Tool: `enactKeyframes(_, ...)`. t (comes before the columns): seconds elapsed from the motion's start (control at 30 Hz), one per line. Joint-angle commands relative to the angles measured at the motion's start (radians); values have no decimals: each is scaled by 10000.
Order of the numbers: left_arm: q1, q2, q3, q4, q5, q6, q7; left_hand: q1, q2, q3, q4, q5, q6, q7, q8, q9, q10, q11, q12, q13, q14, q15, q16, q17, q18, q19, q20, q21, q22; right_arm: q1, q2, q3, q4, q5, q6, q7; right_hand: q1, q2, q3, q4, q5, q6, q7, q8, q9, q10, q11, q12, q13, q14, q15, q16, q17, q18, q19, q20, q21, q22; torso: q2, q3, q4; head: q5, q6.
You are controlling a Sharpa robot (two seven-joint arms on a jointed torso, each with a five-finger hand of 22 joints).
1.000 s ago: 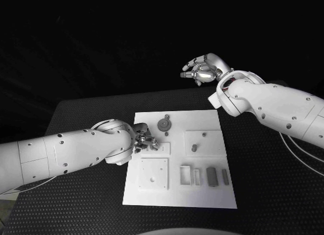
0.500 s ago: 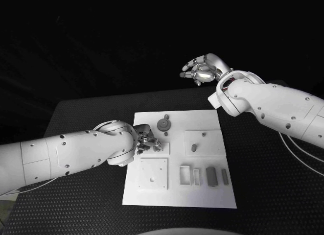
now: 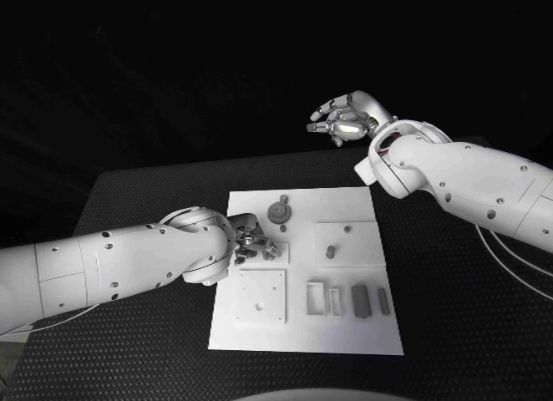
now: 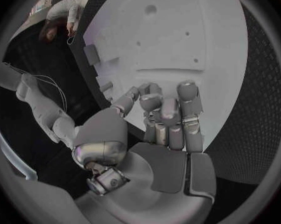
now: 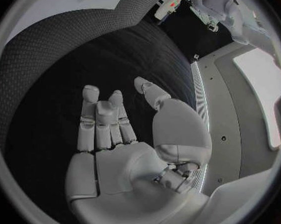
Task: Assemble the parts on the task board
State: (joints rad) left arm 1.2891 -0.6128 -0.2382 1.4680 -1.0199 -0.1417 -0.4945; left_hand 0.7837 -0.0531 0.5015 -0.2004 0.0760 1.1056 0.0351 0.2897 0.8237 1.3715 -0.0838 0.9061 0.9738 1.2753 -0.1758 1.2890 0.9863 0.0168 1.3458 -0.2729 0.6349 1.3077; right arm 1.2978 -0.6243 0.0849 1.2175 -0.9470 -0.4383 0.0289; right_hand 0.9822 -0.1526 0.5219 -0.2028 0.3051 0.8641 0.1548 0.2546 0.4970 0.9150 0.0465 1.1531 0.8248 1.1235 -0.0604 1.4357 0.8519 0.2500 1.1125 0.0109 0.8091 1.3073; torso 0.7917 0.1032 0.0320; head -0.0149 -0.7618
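Two hands, one busy. My left hand (image 3: 251, 244) is down on the task board (image 3: 349, 334), fingers curled near its left edge. I cannot tell if it has hold of a part. My right hand (image 3: 345, 117) hangs empty, fingers apart, beyond the board. Next, I think, a part needs careful lining up.
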Motion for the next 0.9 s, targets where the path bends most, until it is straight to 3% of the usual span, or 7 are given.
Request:
enactKeyframes(0.03,-7,-6,-4,8,119,69,79,258,183,85,-93,290,1279,-386,-38,23,-362,-297,64,-22,-380,-375,61,-32,343,20,-34,-24,185,-4,7,7,0,15,105,36,-45,43,26,-60,37,-9,51,-63,-17,-56,14,51,4,-75,-1,-68,11,118,-72,2,-62,192,2,1,1,-7,-3)
enactKeyframes(0.23,-7,-39,-4,-17,98,100,38,769,753,175,-463,341,1304,-373,-65,68,-362,-287,102,-60,-404,-360,121,-103,338,16,-20,-4,199,-5,6,7,-7,23,116,38,-53,49,27,-58,38,-10,52,-63,-18,-58,14,52,3,-78,0,-69,11,118,-74,3,-64,192,0,-1,1,-9,0)
enactKeyframes(0.33,-7,-71,-3,-26,47,138,25,952,914,230,-581,409,1312,-372,-81,80,-361,-279,113,-79,-409,-353,144,-133,328,17,-12,7,201,-6,-2,7,-7,27,116,40,-59,50,26,-56,37,-11,52,-64,-19,-59,15,52,3,-79,0,-69,11,118,-75,4,-64,191,-3,0,1,-10,-2)
enactKeyframes(0.9,-8,-256,-2,-184,-40,218,-30,1128,1051,326,-641,548,1337,-368,-105,96,-357,-273,126,-117,-412,-343,178,-186,296,23,17,20,197,-33,-8,7,-23,30,140,44,-84,57,24,-47,36,-14,54,-65,-22,-62,17,53,2,-83,3,-71,12,118,-78,7,-66,191,-4,5,10,-11,-40)
